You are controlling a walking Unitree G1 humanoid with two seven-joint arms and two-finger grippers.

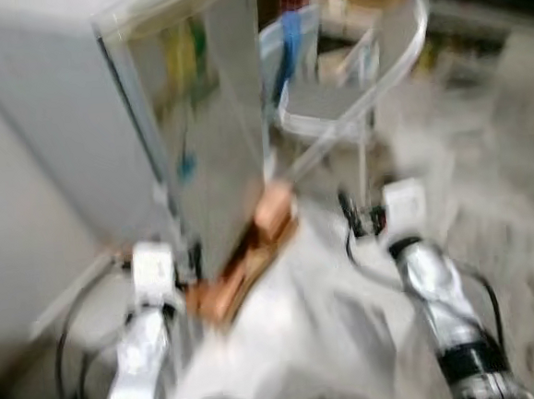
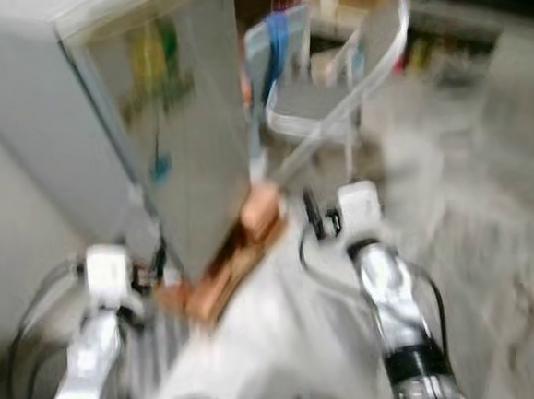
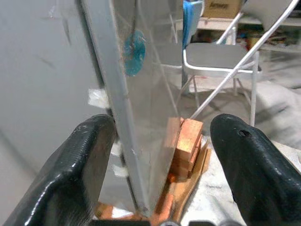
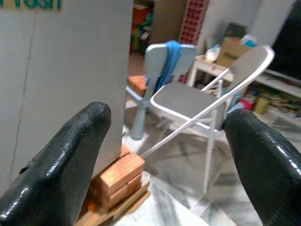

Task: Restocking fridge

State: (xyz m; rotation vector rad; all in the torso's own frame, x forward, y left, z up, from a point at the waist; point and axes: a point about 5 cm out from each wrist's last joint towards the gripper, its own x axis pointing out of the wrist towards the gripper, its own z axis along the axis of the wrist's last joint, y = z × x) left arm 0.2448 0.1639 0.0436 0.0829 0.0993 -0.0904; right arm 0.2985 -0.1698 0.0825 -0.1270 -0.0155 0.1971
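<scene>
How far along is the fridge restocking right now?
Barely begun. The tall grey fridge on orange bricks looks shut. Both pincers are open and hold nothing: the left pincer faces the door's edge, the right pincer faces the grey folding chair. Opening and loading remain.

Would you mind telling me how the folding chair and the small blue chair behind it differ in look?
The folding chair is grey with thin, pale metal tube legs, while the small blue chair is pale blue and looks moulded, on thick legs. The folding chair's back is bare; the small blue chair has a blue cloth draped over its back. Both stand on the floor beside the fridge.
</scene>
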